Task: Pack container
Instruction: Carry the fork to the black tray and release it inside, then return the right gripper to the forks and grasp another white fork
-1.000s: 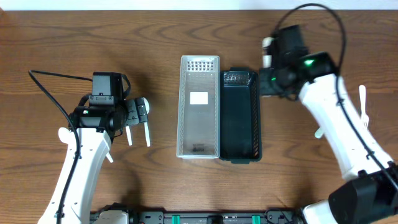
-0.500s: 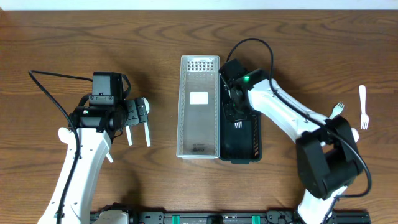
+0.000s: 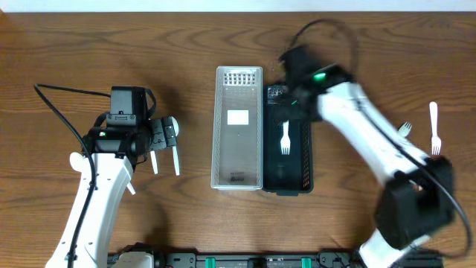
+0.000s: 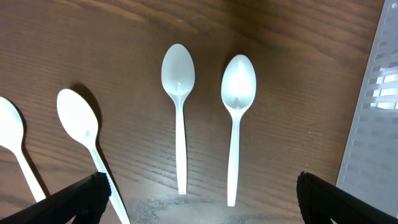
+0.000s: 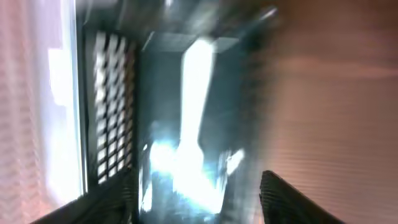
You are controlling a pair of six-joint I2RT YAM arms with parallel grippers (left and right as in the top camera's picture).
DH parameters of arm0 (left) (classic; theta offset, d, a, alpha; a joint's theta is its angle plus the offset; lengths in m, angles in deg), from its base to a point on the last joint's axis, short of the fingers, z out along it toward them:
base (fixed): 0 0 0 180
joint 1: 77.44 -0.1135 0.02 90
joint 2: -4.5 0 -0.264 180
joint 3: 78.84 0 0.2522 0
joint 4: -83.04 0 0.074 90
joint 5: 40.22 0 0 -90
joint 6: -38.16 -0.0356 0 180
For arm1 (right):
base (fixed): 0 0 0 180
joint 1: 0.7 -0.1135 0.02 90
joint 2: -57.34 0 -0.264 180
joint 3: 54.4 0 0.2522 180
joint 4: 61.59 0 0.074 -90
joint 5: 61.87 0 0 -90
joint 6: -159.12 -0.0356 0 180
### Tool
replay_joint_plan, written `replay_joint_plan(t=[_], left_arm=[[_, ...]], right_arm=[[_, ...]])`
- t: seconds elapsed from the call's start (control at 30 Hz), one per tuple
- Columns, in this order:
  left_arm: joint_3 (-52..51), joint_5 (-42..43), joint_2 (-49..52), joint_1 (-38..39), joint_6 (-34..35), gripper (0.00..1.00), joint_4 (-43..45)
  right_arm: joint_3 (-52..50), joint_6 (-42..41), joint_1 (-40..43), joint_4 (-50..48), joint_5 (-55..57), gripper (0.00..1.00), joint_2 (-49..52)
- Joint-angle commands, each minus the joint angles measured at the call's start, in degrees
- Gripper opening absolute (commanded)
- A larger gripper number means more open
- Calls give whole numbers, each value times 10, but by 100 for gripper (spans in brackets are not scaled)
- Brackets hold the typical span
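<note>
A white fork lies loose inside the black container, which stands against the clear container. My right gripper hovers over the black container's far end. In the blurred right wrist view my right gripper is open, with the fork below it in the black container and nothing between the jaws. My left gripper stays at the left, wide open. In the left wrist view the left gripper is above two white spoons on the table.
Two more spoons lie further left. Two white forks rest on the table at the right. The clear container's wall shows at the right edge of the left wrist view.
My right arm swung from the far right over the black container, opened its jaws and let the fork drop into it. The left arm has not moved.
</note>
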Motion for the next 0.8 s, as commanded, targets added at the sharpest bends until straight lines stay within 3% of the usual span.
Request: replay_joint_plan(t=[0.0, 0.07, 0.3, 0.77], left_arm=[[10, -1, 1, -3, -5, 98, 0], [10, -1, 1, -3, -5, 98, 0], [10, -1, 2, -3, -5, 98, 0], [10, -1, 2, -3, -5, 98, 0]], right_arm=[[18, -68, 111, 19, 59, 71, -69], [18, -85, 178, 33, 68, 81, -72], [16, -67, 362, 54, 65, 93, -10], [16, -10, 444, 35, 52, 97, 171]])
